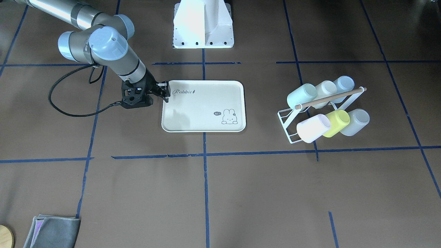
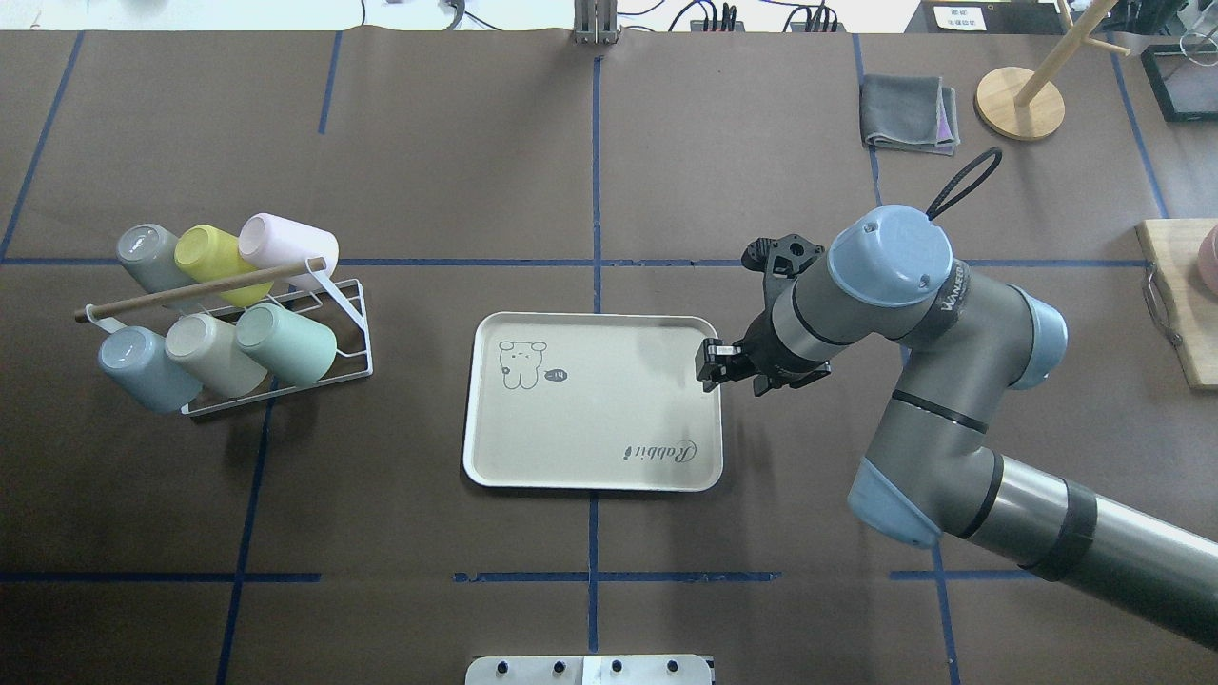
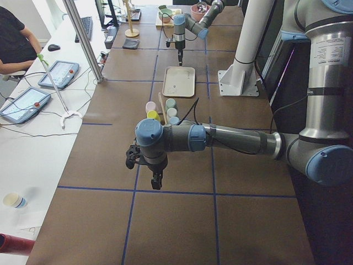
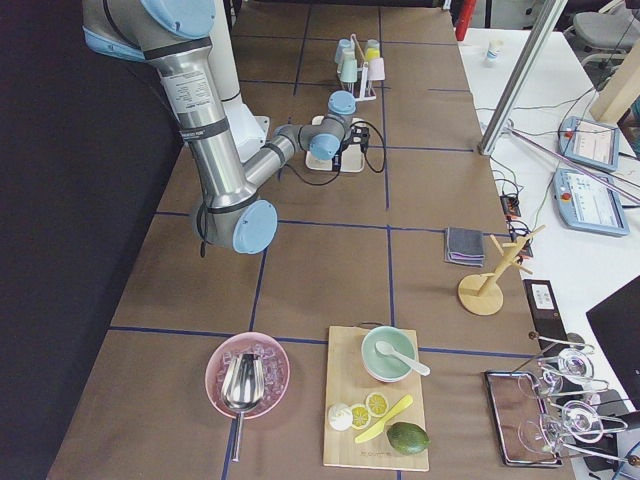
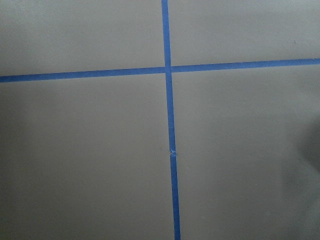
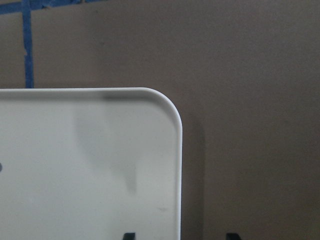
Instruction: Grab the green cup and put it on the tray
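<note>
The green cup (image 2: pixel 285 342) lies on its side in a white wire rack (image 2: pixel 352 303) at the table's left; it also shows in the front view (image 1: pixel 302 96). The cream tray (image 2: pixel 590 428) with "Rabbit" script sits at the table's middle and holds nothing. My right gripper (image 2: pixel 709 364) is open and empty, low over the tray's right rim. In the right wrist view the tray's corner (image 6: pixel 75 175) shows with one fingertip on each side of the rim. My left gripper (image 3: pixel 156 181) hangs over bare table far from the rack; I cannot tell whether it is open.
The rack also holds a yellow-green cup (image 2: pixel 214 252), a pink cup (image 2: pixel 285 243) and grey, beige and blue ones under a wooden rod. A grey cloth (image 2: pixel 909 114) and a wooden stand (image 2: pixel 1020 103) are at the far right. A cutting board (image 2: pixel 1180 314) lies at the right edge.
</note>
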